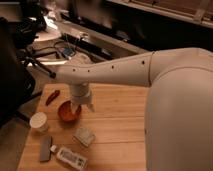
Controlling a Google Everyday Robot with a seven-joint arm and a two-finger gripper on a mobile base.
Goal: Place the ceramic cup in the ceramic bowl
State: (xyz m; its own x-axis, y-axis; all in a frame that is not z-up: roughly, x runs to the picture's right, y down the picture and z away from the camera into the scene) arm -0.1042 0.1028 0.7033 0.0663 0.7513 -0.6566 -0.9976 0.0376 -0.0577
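The ceramic cup (38, 121) is a small cream-white cylinder standing upright near the left edge of the wooden table (117, 125). The ceramic bowl (68, 113) is orange-red and sits to the right of the cup, a short gap between them. My gripper (81, 105) hangs down from the white arm directly over the bowl's right rim, partly hiding it. The cup is apart from the gripper, to its lower left.
A slim red object (52, 97) lies at the table's back left. A small tan packet (84, 136), a grey flat object (45, 149) and a white bottle on its side lie near the front edge. My white arm (165, 90) fills the right side.
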